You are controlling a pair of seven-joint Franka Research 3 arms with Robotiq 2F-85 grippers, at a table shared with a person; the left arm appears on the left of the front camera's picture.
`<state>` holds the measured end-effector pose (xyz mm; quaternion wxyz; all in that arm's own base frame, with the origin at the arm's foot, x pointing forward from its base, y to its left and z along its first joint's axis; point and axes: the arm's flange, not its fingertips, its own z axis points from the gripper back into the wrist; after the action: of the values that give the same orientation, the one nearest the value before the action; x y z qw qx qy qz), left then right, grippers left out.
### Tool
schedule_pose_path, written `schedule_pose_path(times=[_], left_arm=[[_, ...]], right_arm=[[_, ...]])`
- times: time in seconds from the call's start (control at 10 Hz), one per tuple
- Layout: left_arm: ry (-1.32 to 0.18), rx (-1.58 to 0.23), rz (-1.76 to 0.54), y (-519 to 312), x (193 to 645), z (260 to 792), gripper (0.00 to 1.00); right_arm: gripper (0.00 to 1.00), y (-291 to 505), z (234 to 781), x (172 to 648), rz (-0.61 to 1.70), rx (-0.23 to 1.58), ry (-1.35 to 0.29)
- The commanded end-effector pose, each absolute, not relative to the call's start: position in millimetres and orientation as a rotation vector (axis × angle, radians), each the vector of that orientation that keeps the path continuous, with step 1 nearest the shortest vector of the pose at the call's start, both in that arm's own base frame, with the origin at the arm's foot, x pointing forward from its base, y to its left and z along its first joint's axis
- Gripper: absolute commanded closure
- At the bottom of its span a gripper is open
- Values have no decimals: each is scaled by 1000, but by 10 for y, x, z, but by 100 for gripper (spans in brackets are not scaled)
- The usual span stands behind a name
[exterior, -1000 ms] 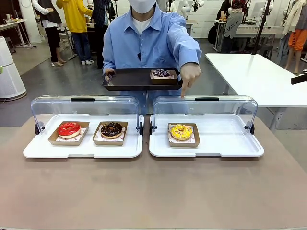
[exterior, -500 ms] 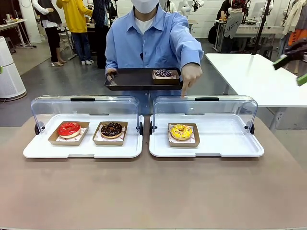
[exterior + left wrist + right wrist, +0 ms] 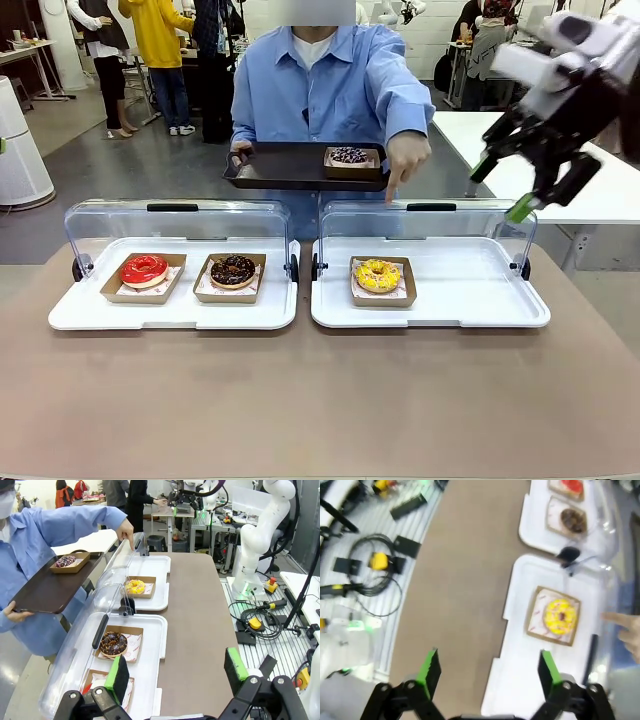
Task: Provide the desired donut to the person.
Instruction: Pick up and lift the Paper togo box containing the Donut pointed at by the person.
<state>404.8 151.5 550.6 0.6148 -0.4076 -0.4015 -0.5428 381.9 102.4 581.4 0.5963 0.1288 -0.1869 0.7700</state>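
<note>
Donuts (image 3: pixel 377 274): four, one on the tray (image 3: pixel 280 165); left gripper (image 3: pixel 176 669) and right gripper (image 3: pixel 500 188) gape.

Right arm (image 3: pixel 575 70) blurred in front view; person's pointing hand (image 3: pixel 629 635) smeared in right wrist view, cut off at the picture's edge.

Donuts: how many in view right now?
4: red donut and chocolate donut in the left display case, yellow donut in the right display case, sprinkled donut on the person's dark tray. None looks hidden.
</note>
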Motion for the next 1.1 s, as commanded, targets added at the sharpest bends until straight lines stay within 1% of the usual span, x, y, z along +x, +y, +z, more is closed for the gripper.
schedule_pose_path(times=[0.0, 0.2, 0.3, 0.5, 0.6, 1.0], left_arm=[[-932, -942, -1252, 1525, 4028, 5520, 0], [-932, -942, -1252, 1525, 4028, 5520, 0], [-932, -942, -1252, 1525, 4028, 5520, 0], [-932, -942, -1252, 1525, 4028, 5520, 0], [-932, -942, -1252, 1525, 4028, 5520, 0], [-932, -942, -1252, 1525, 4028, 5520, 0]], right_arm=[[0, 1311, 5549, 3907, 1688, 194, -291], [0, 1507, 5320, 4163, 1593, 228, -211], [0, 1534, 5251, 4260, 1561, 246, -201], [0, 1500, 5220, 4398, 1571, 309, -187], [0, 1537, 5112, 4209, 1577, 242, -197], [0, 1537, 5112, 4209, 1577, 242, -197]])
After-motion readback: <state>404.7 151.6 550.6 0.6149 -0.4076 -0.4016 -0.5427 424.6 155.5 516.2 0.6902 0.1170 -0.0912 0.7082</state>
